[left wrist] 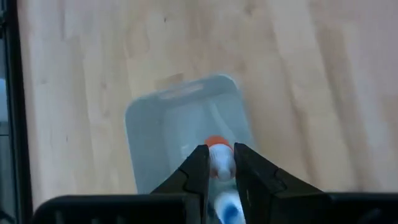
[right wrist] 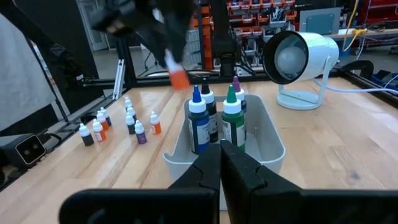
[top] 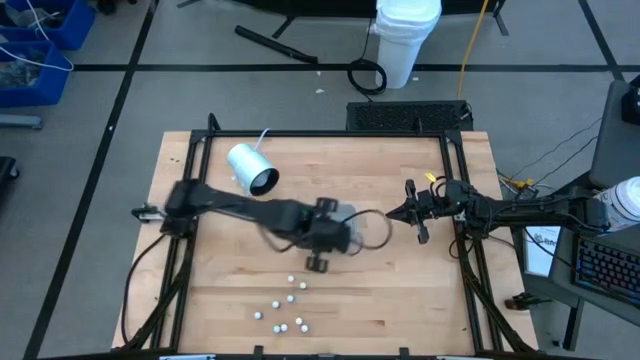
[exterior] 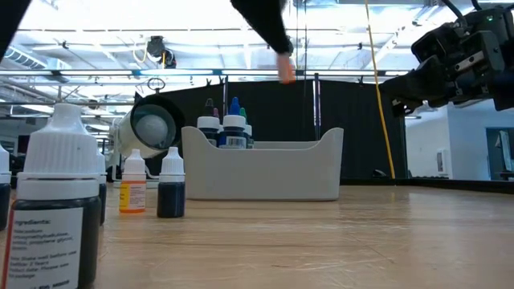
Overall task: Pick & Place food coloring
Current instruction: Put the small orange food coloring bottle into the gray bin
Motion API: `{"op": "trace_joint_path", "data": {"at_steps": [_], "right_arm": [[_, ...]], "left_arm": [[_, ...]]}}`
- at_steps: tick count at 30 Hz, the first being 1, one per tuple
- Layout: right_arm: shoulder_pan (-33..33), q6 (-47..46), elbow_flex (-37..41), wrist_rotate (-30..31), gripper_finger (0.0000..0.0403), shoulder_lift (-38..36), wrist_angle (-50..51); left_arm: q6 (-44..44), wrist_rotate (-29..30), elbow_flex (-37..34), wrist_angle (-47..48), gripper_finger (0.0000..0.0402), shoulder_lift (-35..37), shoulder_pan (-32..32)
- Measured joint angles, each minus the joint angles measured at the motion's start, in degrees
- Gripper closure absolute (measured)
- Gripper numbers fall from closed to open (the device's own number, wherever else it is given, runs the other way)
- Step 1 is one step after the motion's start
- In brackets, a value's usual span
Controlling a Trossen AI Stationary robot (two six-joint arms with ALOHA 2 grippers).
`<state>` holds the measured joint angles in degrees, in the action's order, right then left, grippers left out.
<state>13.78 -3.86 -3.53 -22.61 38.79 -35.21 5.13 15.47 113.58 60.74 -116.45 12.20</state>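
High view, read from the left: the left arm reaching across toward the middle, then the white-and-grey lamp standing at the back of the bench, then the grey tray [top: 352, 214] half hidden under the arm's wrist. Loose bottles [top: 285, 305] scattered on the near side, well apart from the tray.

Left tool [left wrist: 219, 160] clamped on one small bottle [left wrist: 217, 144], white body pinched between both fingers, orange end poking out past the tips. Hanging above the tray, clear of the rim by a good margin in the low view. Long axis close to vertical, tilted a little, orange end pointing down at the open compartment. Key relation, then: tray straight below the load, not off to either side, so probably a plain descent before letting go. Several taller bottles [right wrist: 200, 121] already standing at one end of the tray; room apparently left beside them, though a tilted bottle could well tip on landing.

Farther right, right tool [top: 415, 212] shut on nothing, parked over the right side of the bench, just beyond the tray and aimed at it. Nearer arm for this drop: plainly the left.
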Motion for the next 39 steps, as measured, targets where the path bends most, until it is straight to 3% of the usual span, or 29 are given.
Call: {"op": "trace_joint_path", "data": {"at_steps": [4, 11, 26, 39], "right_arm": [[0.0, 0.0, 0.0, 0.0, 0.0403, 0.0, 0.1], [0.0, 0.2, 0.0, 0.0, 0.0403, 0.0, -0.1], [0.0, 0.2, 0.0, 0.0, 0.0403, 0.0, -0.2], [0.0, 0.2, 0.0, 0.0, 0.0403, 0.0, -2.3]], "left_arm": [[3.7, 0.0, 5.7, 2.6, 0.0339, -6.0, -3.0], [0.7, -0.5, 5.4, 0.7, 0.0339, -8.8, -6.5], [-3.2, -6.1, -5.7, -10.1, 0.0339, -9.1, -8.2], [-5.5, -6.0, -11.6, -15.7, 0.0339, -8.9, -8.2]]}}
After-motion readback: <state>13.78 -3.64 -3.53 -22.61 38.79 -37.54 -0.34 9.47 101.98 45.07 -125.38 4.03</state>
